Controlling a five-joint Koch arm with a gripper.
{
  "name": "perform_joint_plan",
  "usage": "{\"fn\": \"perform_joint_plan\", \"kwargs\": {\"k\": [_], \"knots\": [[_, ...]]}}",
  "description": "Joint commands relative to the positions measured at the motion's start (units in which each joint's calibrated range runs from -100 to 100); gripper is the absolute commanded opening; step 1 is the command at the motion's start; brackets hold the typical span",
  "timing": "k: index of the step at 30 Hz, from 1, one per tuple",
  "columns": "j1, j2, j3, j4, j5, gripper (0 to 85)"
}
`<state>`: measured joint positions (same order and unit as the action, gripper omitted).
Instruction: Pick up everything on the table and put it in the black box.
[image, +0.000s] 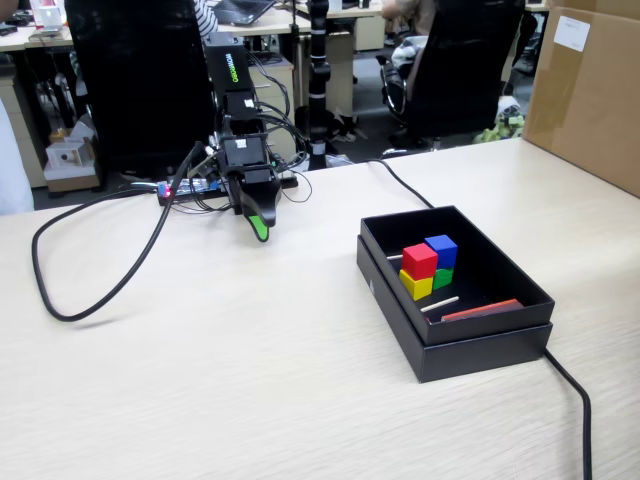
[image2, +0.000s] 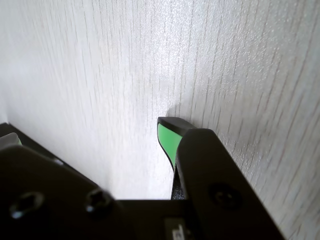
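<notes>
All the cubes lie inside the black box (image: 470, 352) at the right of the table (image: 250, 370) in the fixed view. The red cube (image: 419, 260) rests on the yellow cube (image: 415, 285), and the blue cube (image: 441, 250) rests on the green cube (image: 443, 277). My gripper (image: 252, 218) hangs tip-down just above the tabletop at the back left, well away from the box. In the wrist view the gripper (image2: 87, 132) is open, its green-padded fingers (image2: 167, 139) wide apart with only bare table between them.
A thin white stick (image: 440, 304) and a flat red-orange strip (image: 482, 311) also lie in the box. A black cable (image: 60, 300) loops over the left of the table, and another cable (image: 570, 390) runs past the box. A brown carton (image: 590, 90) stands at the far right.
</notes>
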<state>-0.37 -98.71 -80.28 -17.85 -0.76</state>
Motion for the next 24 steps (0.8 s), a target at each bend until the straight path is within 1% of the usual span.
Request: {"fn": "perform_joint_plan", "kwargs": {"k": [1,3,4,6,11,15,17,19,24], "knots": [[0.0,-1.3,-1.7,9.2,-1.1,53.3],[0.0,-1.3,-5.8,13.7,-1.7,53.3],[-0.2,-1.3,-11.0,20.8,-3.1,53.3],[-0.6,-1.3,-15.8,26.8,-4.5,53.2],[-2.4,-1.3,-17.6,26.8,-4.8,53.2],[-2.6,-1.3,-17.7,21.5,-4.9,52.9],[-3.0,-1.3,-17.6,19.9,-4.4,52.1],[-3.5,-1.3,-17.5,19.9,-3.6,48.5],[-3.6,-1.3,-17.4,19.9,-3.5,48.7]]}}
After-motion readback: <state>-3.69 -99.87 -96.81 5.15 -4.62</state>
